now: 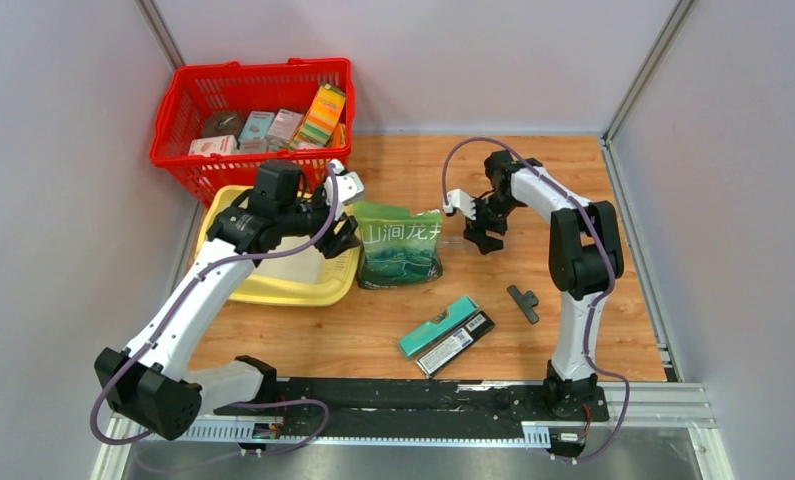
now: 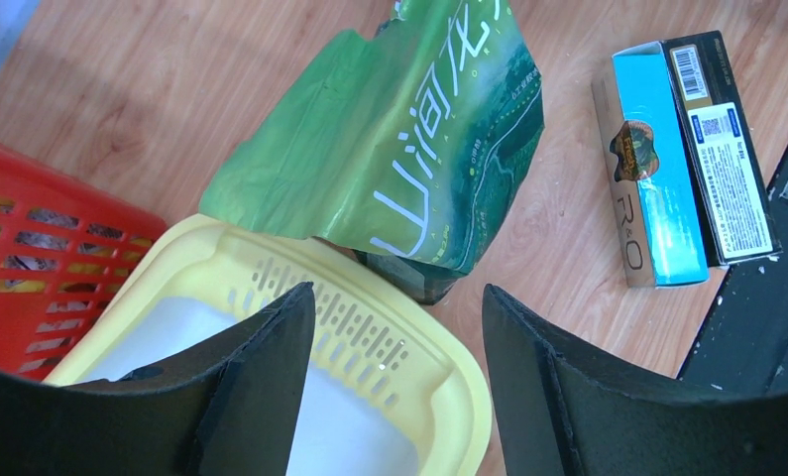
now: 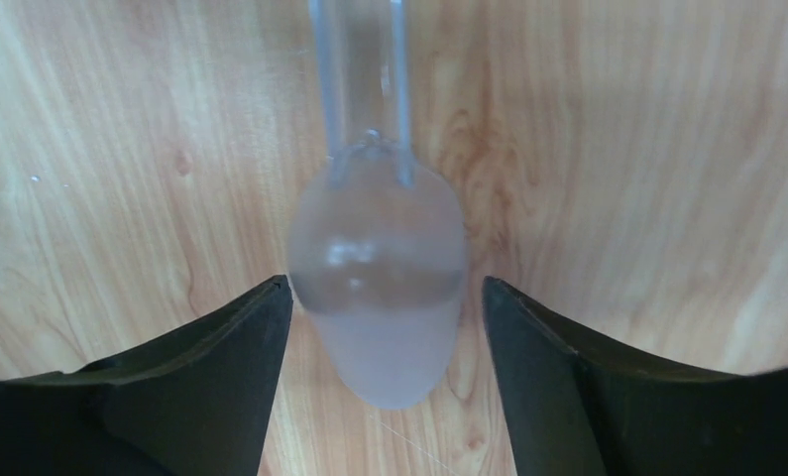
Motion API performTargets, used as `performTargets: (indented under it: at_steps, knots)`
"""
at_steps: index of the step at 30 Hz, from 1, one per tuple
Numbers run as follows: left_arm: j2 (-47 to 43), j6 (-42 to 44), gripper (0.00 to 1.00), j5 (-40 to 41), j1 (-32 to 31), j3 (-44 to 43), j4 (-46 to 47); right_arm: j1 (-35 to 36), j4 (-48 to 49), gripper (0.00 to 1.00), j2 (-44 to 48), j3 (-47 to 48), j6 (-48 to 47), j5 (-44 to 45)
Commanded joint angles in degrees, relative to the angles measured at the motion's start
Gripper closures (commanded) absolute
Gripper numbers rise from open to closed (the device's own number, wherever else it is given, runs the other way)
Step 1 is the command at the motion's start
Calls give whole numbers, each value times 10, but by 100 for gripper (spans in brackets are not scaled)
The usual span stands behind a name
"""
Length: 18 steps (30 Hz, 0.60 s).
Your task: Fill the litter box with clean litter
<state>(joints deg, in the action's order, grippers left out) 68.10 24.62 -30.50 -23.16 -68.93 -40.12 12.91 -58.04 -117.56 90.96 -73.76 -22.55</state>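
Left tool (image 2: pixel 397 293): jaws wide, nothing between them. It hangs over a corner of the large pale-yellow rectangular plastic litter box (image 2: pixel 370 342), just beside the crumpled top of the green printed foil bag (image 2: pixel 409 149).

The litter box sits at the left of the wooden worktop (image 1: pixel 413 160), against the bag. Its cream inside looks bare, and no clean litter is visible anywhere (presumably it is in the bag).

Right tool (image 3: pixel 386 283): jaws wide, straddling the bowl of the translucent plastic scoop (image 3: pixel 375 248), which lies flat on the worktop. Neither finger clearly touches it.

Risks, as judged:
- Closing on the rounded bowl rather than the handle could make the smooth, curved plastic squirt out.
- The bag is limp. Pinching one flap may tip it and spill granules onto the worktop, short of the slotted rim.
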Motion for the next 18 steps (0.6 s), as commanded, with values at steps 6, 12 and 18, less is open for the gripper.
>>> performTargets:
  at_steps: [6, 12, 18]
  knots:
    - [-24, -1, 29, -3, 0, -18, 0, 14, 13, 57, 12, -34, 68, 3]
    - [-16, -57, 29, -22, 0, -19, 43, -32, 46, 78, 64, -9, 190, -23]
    - [-1, -156, 30, -51, -5, -34, 120, -111, -79, 80, 130, 129, 333, -243]
